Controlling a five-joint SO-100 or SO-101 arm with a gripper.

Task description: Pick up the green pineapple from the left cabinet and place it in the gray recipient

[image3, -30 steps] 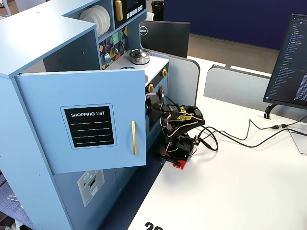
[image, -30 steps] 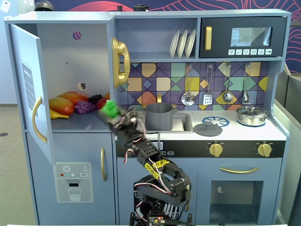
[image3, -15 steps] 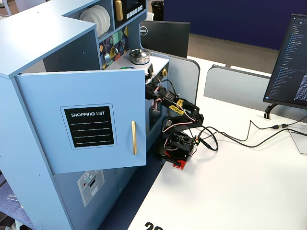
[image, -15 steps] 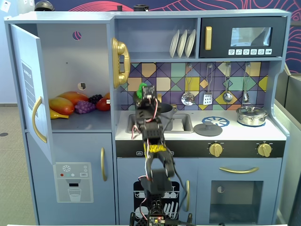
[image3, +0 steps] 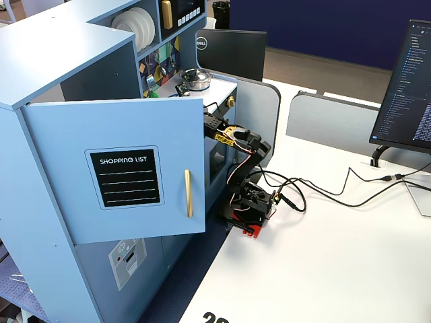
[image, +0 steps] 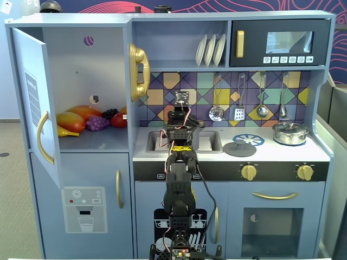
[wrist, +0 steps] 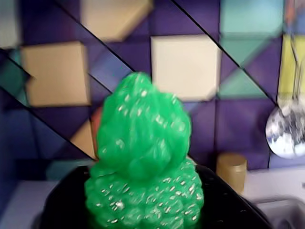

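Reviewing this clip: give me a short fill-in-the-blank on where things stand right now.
1. In the wrist view, the green pineapple sits close before a tiled wall, its colour bright ____.
2. The left cabinet has its door standing ____.
3. On the cabinet shelf beside the mango lie purple ____.
4. The silver pot carries a ____ on top.

Missing words: green; open; grapes; lid

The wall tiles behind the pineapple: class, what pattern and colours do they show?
Geometric tiles in purple, cream, tan and teal, clearest in the wrist view behind the green pineapple.
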